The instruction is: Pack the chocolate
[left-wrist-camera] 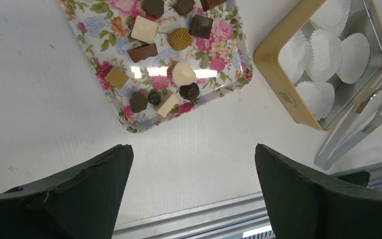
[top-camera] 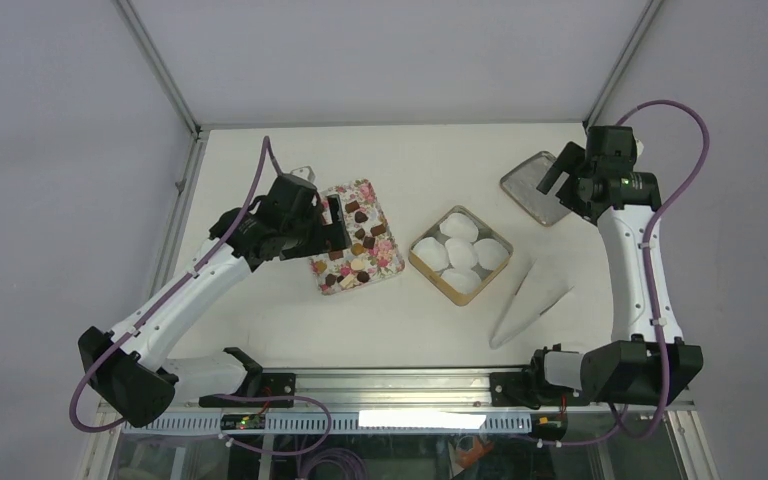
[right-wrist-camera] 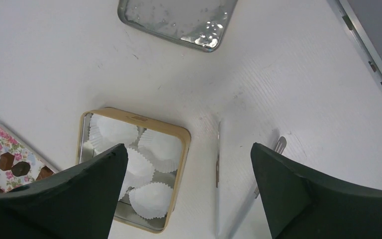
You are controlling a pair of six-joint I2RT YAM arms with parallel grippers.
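Brown chocolate [left-wrist-camera: 183, 73]: small square, round and domed pieces in dark, tan and cream. All lie on the tray, left of centre; none is packed yet.
Tray [left-wrist-camera: 221, 59]: pink floral, glossy, with a shallow rim. The pieces lie loose and close together.
Tin [left-wrist-camera: 284, 89]: square, gold rim, bright metal inside, just right of the tray.
Cups [left-wrist-camera: 328, 50]: white crinkled paper, thin, lining the tin. Those in view are empty.
Lid [right-wrist-camera: 179, 20]: shiny metal, flat on the table at far right, well apart from the tin.
Tongs [left-wrist-camera: 350, 132]: slim metal, lying near and right of the tin, untouched.
Left gripper [left-wrist-camera: 194, 154]: jaws spread wide, empty, over the tray's left side.
Right gripper [right-wrist-camera: 189, 154]: jaws spread wide, empty, above the lid.
Step, judged: first pick.
Method, judged: the pieces are far smaller than the fingers, so the tongs look the apt tool. Take an outlying piece first and squeeze lightly, since it may skid on the gloss. Lower it into a cup's centre, as the paper will crumple.
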